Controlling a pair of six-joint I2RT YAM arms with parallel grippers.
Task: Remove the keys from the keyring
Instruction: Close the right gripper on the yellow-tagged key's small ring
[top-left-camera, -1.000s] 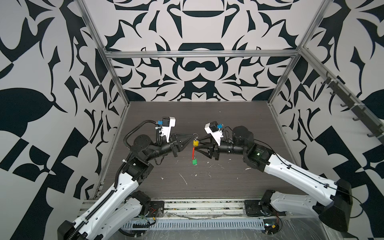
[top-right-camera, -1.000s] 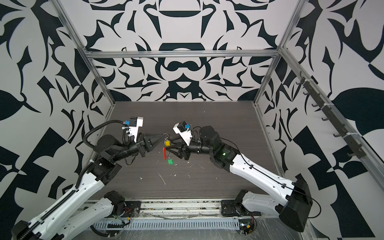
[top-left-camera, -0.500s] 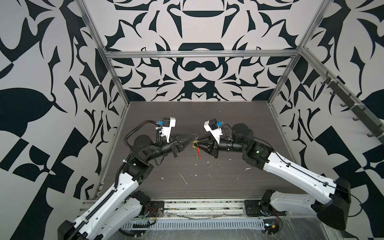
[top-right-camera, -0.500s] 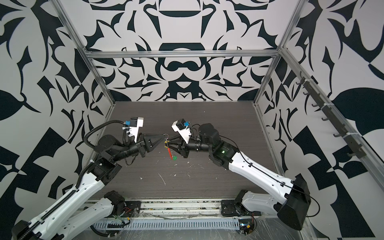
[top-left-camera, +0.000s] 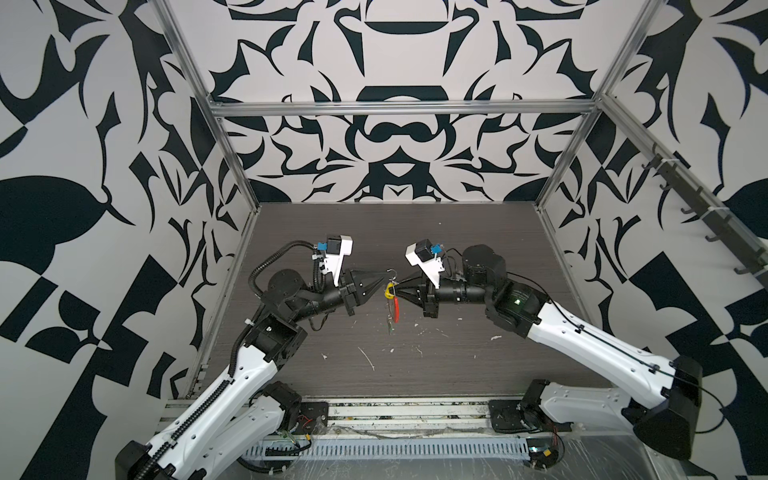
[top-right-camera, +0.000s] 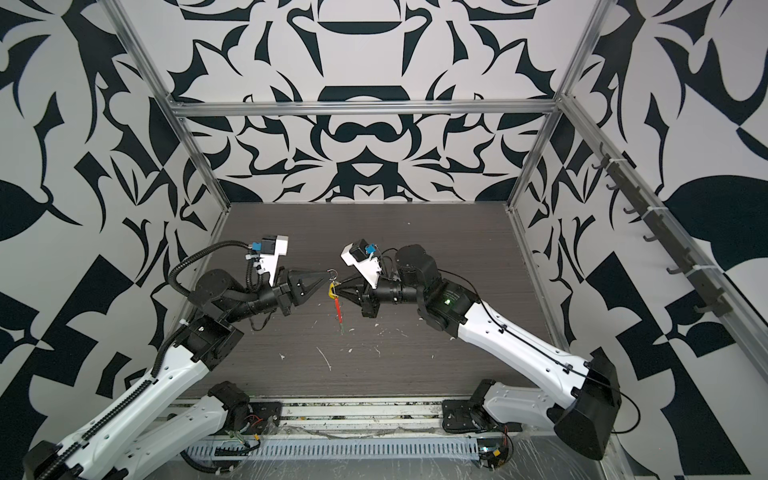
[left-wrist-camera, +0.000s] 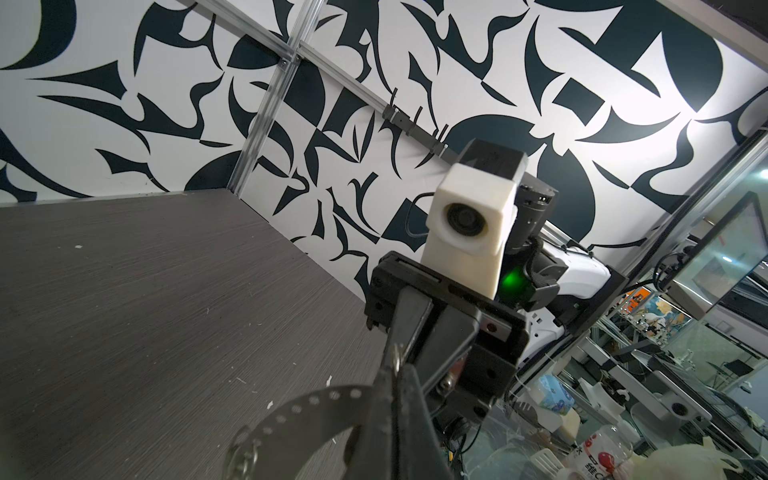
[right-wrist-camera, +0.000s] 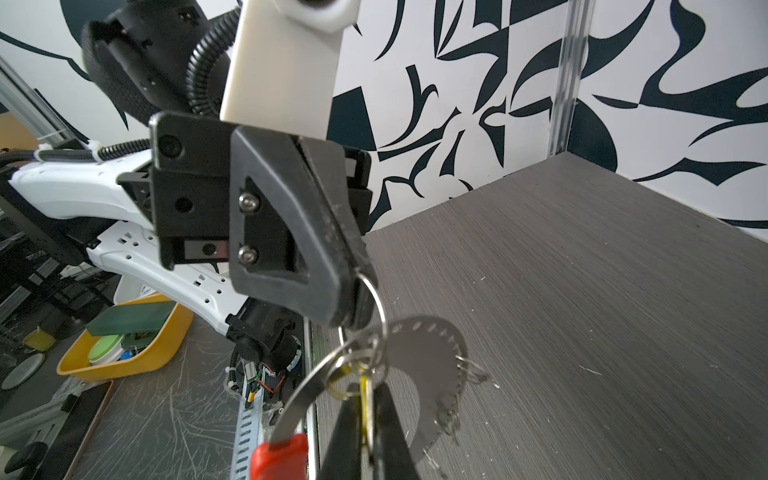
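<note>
The keyring hangs edge-on in mid-air between both arms, above the middle of the dark table. Its red sleeve points down. My left gripper is shut on a small silver ring at the keyring's upper end. My right gripper is shut on the yellow key, which shows in both top views. A thin greenish piece, the green key, dangles at the hoop's lower end. The hoop's flat perforated arc curves past my left fingers.
White flecks and scraps lie on the table toward the front. Patterned walls close in three sides, and a hook rail runs along the right wall. A yellow bin stands outside the cell.
My right gripper has shut on the yellow key. The hoop has turned edge-on. The left arm has held still.
</note>
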